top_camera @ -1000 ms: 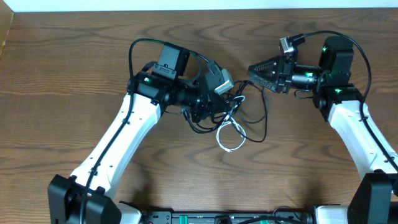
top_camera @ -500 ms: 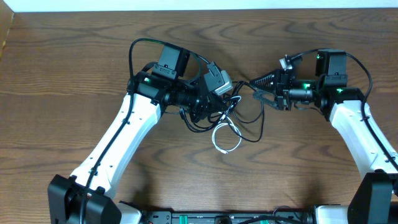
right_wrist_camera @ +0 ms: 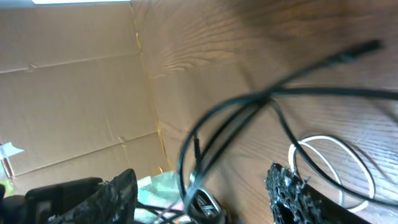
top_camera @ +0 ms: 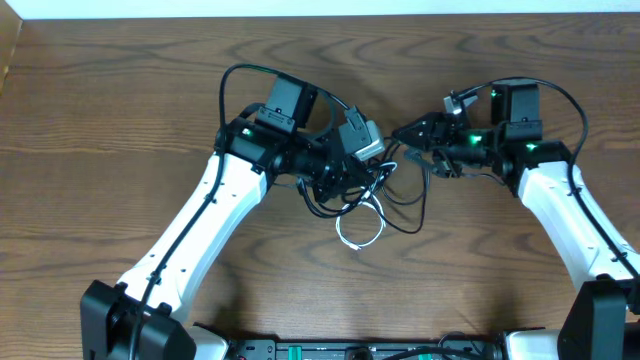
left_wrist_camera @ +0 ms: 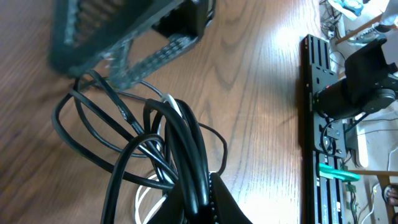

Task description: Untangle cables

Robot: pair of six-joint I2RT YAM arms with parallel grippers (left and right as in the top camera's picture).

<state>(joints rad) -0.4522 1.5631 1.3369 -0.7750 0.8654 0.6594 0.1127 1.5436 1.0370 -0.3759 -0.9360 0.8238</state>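
Left pincer (top_camera: pixel 348 176) clamped shut on tangle of thin black and white flexible cables (left_wrist_camera: pixel 186 142). Right pincer (right_wrist_camera: pixel 196 186), far right, jaws wide apart; black strands cross between, ungripped.

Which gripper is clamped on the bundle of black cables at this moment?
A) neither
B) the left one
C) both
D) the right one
B: the left gripper is shut on the black cables, which run straight into it in its wrist view, while the right gripper stands open, its fingers wide apart with strands only passing between them.
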